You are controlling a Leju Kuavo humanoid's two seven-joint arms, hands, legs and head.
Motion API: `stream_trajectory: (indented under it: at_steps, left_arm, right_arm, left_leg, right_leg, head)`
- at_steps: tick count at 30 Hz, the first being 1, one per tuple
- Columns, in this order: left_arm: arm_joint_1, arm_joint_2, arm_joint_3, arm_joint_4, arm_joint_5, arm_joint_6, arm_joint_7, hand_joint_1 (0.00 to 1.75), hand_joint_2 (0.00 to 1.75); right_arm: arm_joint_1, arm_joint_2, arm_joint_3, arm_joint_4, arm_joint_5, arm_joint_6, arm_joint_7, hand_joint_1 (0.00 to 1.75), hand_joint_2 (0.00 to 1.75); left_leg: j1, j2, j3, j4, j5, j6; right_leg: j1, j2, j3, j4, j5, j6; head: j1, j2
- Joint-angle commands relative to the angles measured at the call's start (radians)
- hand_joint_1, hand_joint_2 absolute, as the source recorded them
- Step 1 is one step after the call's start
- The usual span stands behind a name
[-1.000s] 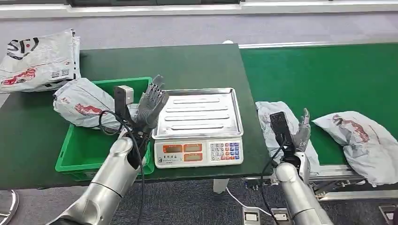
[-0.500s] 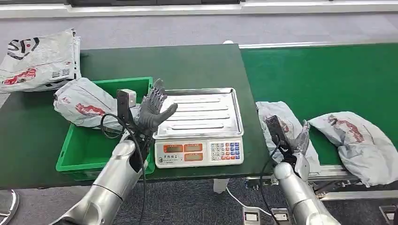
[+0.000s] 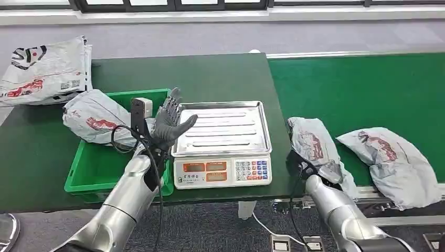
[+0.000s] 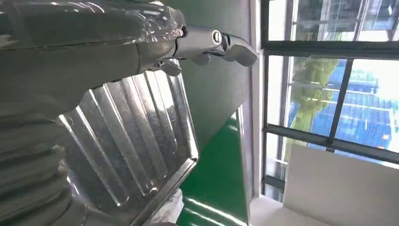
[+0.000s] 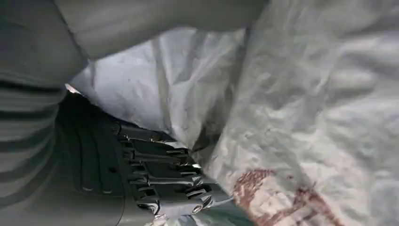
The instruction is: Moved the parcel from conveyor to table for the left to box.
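1. Right hand (image 3: 329, 170) is wrapped round the near end of the parcel (image 3: 310, 143), which lies on the conveyor (image 3: 367, 89) just beside the scale (image 3: 222, 139).
2. Left hand (image 3: 170, 119) hovers empty, fingers spread, between scale and green box (image 3: 84, 168), probably waiting to receive.

parcels (image 3: 314, 144) — four | scale (image 3: 222, 152) — one | green bin (image 3: 92, 173) — one

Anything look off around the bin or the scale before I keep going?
One thing: the grey parcel at the green bin sits askew, draped over the bin's far-left rim and half out on the table rather than down inside. The scale sits square, its tray bare.
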Motion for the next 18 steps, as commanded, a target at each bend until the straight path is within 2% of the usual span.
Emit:
stream_trajectory:
  at_steps: [1, 2, 6, 7, 8, 9, 11, 18]
  left_arm:
    - [0.046, 0.068, -0.011, -0.048, -0.020, 0.021, -0.003, 0.00, 1.75]
    - [0.062, 0.075, -0.004, -0.070, -0.023, 0.026, -0.002, 0.00, 1.75]
    - [0.081, 0.085, 0.006, -0.095, -0.027, 0.027, 0.000, 0.00, 1.75]
    - [0.084, 0.084, 0.007, -0.101, -0.028, 0.028, 0.001, 0.00, 1.75]
    - [0.090, 0.086, 0.011, -0.110, -0.030, 0.030, 0.002, 0.00, 1.75]
    - [0.093, 0.089, 0.013, -0.111, -0.030, 0.030, 0.002, 0.00, 1.75]
    - [0.108, 0.092, 0.023, -0.128, -0.038, 0.034, 0.004, 0.00, 1.75]
    - [0.110, 0.092, 0.025, -0.132, -0.039, 0.035, 0.004, 0.00, 1.75]
  right_arm:
    - [0.016, 0.036, 0.003, 0.098, -0.005, -0.077, -0.043, 1.75, 1.75]
    - [0.006, 0.044, -0.010, 0.082, -0.009, -0.133, -0.047, 1.75, 1.75]
    - [-0.012, 0.054, -0.007, 0.070, 0.001, -0.140, -0.041, 1.75, 1.75]
    - [-0.007, 0.053, -0.008, 0.060, 0.003, -0.166, -0.045, 1.75, 1.75]
    - [-0.006, 0.055, -0.013, 0.034, 0.004, -0.244, -0.061, 1.75, 1.75]
    - [-0.016, 0.059, -0.013, 0.034, 0.004, -0.238, -0.061, 1.75, 1.75]
    - [-0.024, 0.064, -0.032, -0.005, -0.006, -0.330, -0.095, 1.75, 1.75]
    - [-0.025, 0.064, -0.034, -0.009, -0.006, -0.324, -0.095, 1.75, 1.75]
  left_leg:
    - [0.001, 0.000, 0.001, -0.002, 0.002, 0.000]
    - [0.000, 0.001, 0.002, -0.001, 0.000, 0.000]
    - [0.000, 0.002, 0.002, -0.001, 0.000, 0.000]
    - [0.000, 0.003, 0.001, -0.003, 0.002, 0.000]
    - [0.000, 0.003, -0.001, -0.005, 0.003, 0.000]
    - [0.000, 0.002, 0.001, -0.001, 0.001, 0.000]
    - [0.000, 0.003, -0.002, -0.003, 0.003, 0.000]
    - [-0.001, 0.002, -0.007, -0.001, 0.002, -0.001]
  right_leg:
    - [0.001, 0.000, 0.002, -0.003, 0.002, 0.000]
    - [0.000, 0.001, 0.004, -0.001, 0.001, 0.000]
    - [0.000, 0.002, 0.003, -0.001, 0.002, -0.001]
    - [0.000, 0.003, 0.001, -0.003, 0.004, -0.001]
    - [0.000, 0.004, -0.001, -0.004, 0.005, -0.001]
    - [0.000, 0.002, 0.002, -0.001, 0.002, -0.001]
    - [0.000, 0.003, -0.001, -0.003, 0.005, -0.001]
    - [-0.002, 0.002, -0.008, 0.001, 0.003, -0.002]
  head:
    - [0.000, 0.000]
    - [0.000, 0.000]
    - [0.000, 0.000]
    - [0.000, 0.000]
    - [0.000, 0.000]
    - [0.000, 0.000]
    - [0.000, 0.000]
    - [0.000, 0.000]
